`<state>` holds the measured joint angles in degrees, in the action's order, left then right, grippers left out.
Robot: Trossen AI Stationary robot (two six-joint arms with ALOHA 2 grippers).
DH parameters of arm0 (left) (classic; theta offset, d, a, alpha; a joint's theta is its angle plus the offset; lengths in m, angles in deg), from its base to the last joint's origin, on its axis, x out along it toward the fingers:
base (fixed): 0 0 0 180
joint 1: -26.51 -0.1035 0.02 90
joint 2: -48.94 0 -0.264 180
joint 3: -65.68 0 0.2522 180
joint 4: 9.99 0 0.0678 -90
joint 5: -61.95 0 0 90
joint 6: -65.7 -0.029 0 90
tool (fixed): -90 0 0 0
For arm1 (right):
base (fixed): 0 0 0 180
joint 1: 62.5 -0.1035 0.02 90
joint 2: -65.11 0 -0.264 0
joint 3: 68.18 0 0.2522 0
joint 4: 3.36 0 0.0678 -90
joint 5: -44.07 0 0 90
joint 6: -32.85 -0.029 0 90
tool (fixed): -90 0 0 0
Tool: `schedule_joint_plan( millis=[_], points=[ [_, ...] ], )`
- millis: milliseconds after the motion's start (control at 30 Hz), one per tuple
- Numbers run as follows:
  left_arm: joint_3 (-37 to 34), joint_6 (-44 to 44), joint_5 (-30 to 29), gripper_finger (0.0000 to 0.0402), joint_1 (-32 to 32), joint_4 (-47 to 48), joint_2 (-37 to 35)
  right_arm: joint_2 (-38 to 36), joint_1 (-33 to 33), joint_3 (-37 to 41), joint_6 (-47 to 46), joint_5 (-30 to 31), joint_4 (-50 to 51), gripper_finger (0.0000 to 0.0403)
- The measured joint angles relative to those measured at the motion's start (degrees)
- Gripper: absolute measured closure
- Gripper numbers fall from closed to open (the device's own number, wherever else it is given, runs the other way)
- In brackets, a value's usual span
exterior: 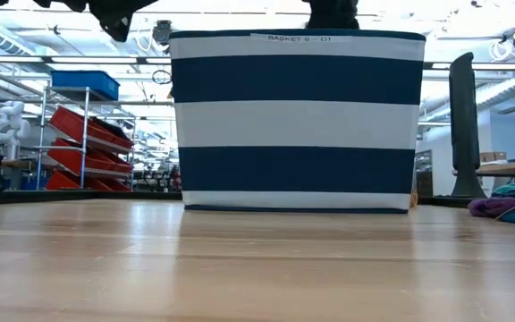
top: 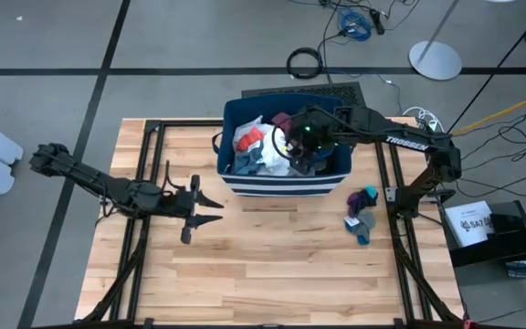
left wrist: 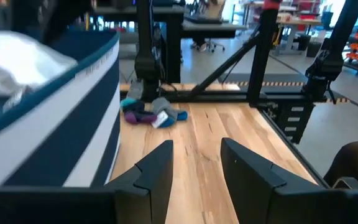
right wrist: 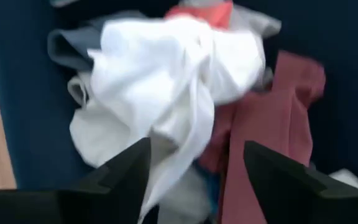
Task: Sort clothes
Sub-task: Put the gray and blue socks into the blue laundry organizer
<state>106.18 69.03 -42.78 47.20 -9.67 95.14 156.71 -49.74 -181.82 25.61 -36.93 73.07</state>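
A navy bin with white stripes (top: 286, 183) stands at the table's far middle and holds a heap of clothes. The heap has a large white garment (right wrist: 166, 81), a maroon piece (right wrist: 272, 112), an orange-red piece (right wrist: 207, 12) and a grey one (right wrist: 67, 46). My right gripper (right wrist: 194, 168) is open inside the bin's mouth (top: 301, 144), over the white garment and the maroon piece. My left gripper (top: 210, 208) is open and empty above the table, left of the bin. A small pile of blue, teal and purple socks (top: 363, 215) lies on the table right of the bin.
The bin's near wall (exterior: 298, 121) stands in the upper middle of the low view. The sock pile also shows in the left wrist view (left wrist: 151, 112). Black frame rails (top: 395, 210) run along both sides of the wooden table. The near half of the table (top: 272, 274) is bare wood.
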Motion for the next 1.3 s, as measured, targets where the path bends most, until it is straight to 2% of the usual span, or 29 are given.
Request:
schedule_joint_plan(
  millis=[133, 300, 400, 567, 633, 833, 967, 1033, 1133, 1300],
  points=[
    [0.0, -2.8, 1.7, 0.0258, 0.0, -3.5, 1.3, -1.4, -0.7, 0.0, -3.3, 2.9, 1.9, 0.0142],
    [0.0, -7.2, 3.3, 0.0258, -1.5, -8.7, 5.0, -5.3, -4.3, 0.0, -3.4, 10.8, 0.2, 0.014],
    [0.0, -8.2, 4.5, 0.0258, -3.9, -11.7, 7.7, -8.1, -6.7, 0.0, -5.7, 12.0, 0.7, 0.0145],
    [0.0, -7.1, 10.4, 0.0258, -8.1, -16.0, 13.1, -12.1, -12.5, 0.0, -11.3, 12.7, 3.4, 0.0148],
    [0.0, -6.7, 11.3, 0.0258, -9.4, -18.0, 15.4, -12.9, -15.8, 0.0, -13.7, 14.9, 4.3, 0.0148],
    [0.0, -6.8, 11.4, 0.0258, -10.7, -23.4, 20.1, -13.2, -27.3, 0.0, -18.2, 22.3, 5.0, 0.0149],
    [0.0, -7.3, 11.1, 0.0258, -10.9, -26.4, 21.0, -11.9, -33.8, 0.0, -22.2, 22.9, 4.9, 0.0149],
    [0.1, -8.2, 9.6, 0.0258, -10.8, -27.2, 20.9, -11.0, -36.7, 0.0, -23.7, 23.4, 4.9, 0.0149],
    [0.1, -9.0, 6.2, 0.0258, -10.9, -28.8, 20.9, -9.4, -41.2, 0.0, -25.2, 28.0, 5.4, 0.0149],
    [0.1, -8.7, 5.3, 0.0258, -10.8, -30.3, 20.9, -7.0, -46.7, 0.0, -28.6, 33.0, 7.4, 0.0149]
  ],
)
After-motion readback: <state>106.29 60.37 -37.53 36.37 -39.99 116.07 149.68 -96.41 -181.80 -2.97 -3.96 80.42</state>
